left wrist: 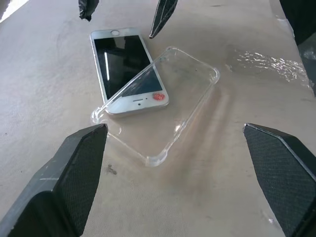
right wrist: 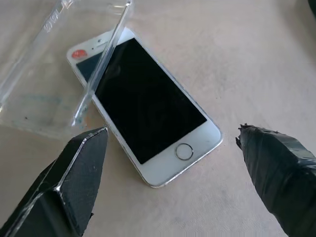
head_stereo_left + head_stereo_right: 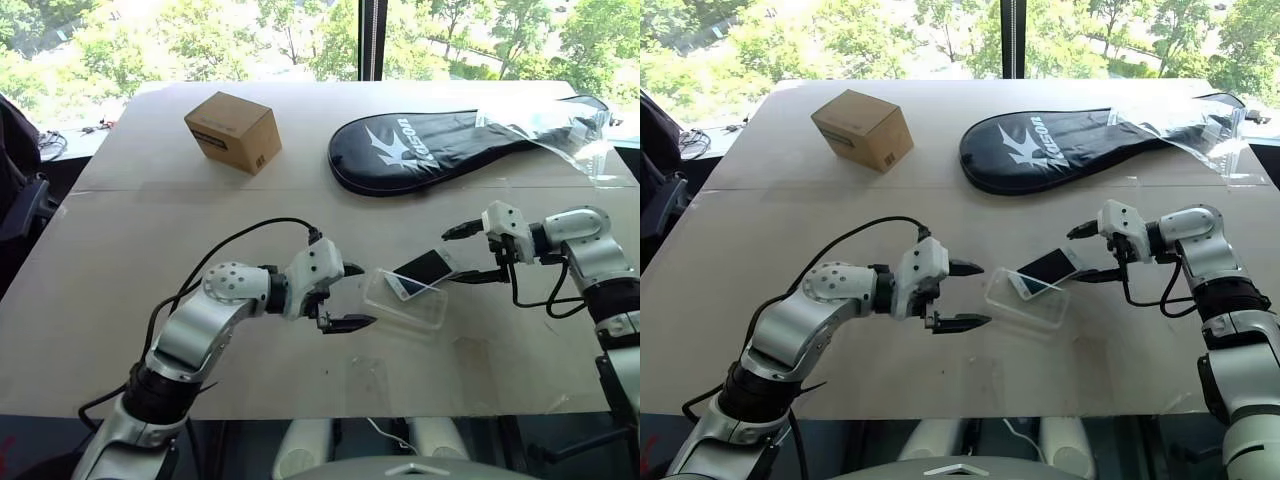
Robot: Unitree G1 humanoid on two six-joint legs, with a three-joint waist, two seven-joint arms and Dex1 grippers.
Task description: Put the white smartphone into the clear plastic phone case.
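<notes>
the white smartphone point(image 3: 420, 270) lies screen up on the tabletop point(image 3: 150, 230), a little to the right of the middle. one end of it lies under the edge of the clear plastic phone case point(image 3: 405, 298), and the end with the round button sticks out onto the tabletop. it sits crooked and is not pushed in. the left hand point(image 3: 345, 296) is just beside the case on its left side, with its two black fingers wide apart and nothing in them. the right hand point(image 3: 467, 252) is close to the phone on the other side, wide open too and holding nothing. farther back are a small cardboard box point(image 3: 232, 131) and a black racket cover point(image 3: 450, 148).
</notes>
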